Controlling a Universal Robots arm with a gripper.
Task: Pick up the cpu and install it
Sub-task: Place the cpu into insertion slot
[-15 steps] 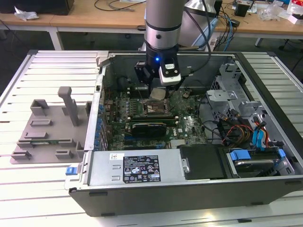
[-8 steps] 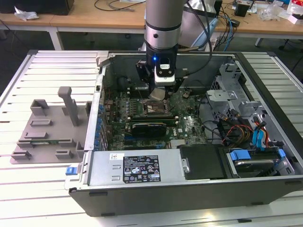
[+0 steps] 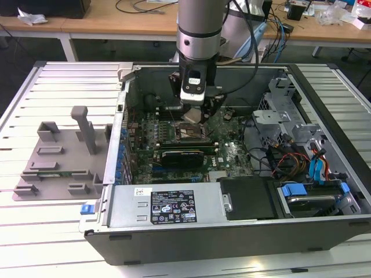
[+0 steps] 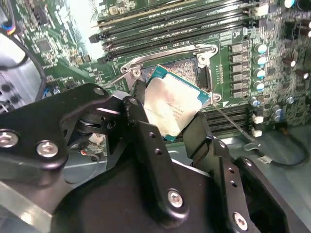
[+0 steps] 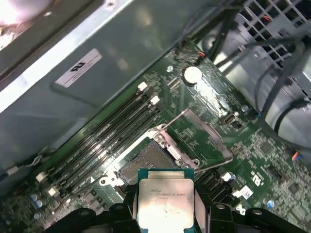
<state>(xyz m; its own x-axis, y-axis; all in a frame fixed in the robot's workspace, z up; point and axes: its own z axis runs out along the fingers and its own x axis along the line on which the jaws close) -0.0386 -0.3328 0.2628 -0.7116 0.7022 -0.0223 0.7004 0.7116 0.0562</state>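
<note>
silver-topped square cpu [image 4: 171, 109], teal rim, tight in grip of the claw [image 4: 169, 114]

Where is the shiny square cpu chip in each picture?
Exterior view: the cpu hangs in the pincer near the middle of the computer case, just above the socket.
Second wrist view: the cpu sits tilted in the pincer, in front of the socket.
First wrist view: the cpu faces the camera, beside the socket.
Shared landmark: the open socket with its silver metal frame.
</note>
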